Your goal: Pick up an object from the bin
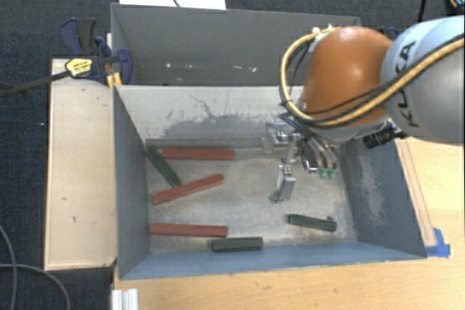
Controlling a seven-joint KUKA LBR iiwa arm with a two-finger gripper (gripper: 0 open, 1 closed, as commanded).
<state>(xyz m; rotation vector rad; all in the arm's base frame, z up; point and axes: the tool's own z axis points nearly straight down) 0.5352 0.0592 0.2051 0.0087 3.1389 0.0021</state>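
1. Over the right half of the bin, the claw hangs low above bare grey floor, apart from every bar.
2. Whether the claw is spread or pressed together, I cannot tell.
3. From the right, the arm reaches in. Its grey shell bears the black letters "KUKA", running up its near edge.
4. On the wrist sits an orange cover, with yellow and black cables looped round it.
5. Nearest the claw is the right green bar, dark and slim. It lies flat near the front right corner, a little toward the front and right of the claw and not touching it.
6. A front green bar lies along the front wall, just beside the right end of the front red bar.
7. A back red bar lies along the rear of the floor, left of centre.
8. A middle red bar lies tilted between the other two red ones.
9. A left green bar slants down from the left end of the back red bar toward the middle red bar.
10. No writing can be read on any of the bars.
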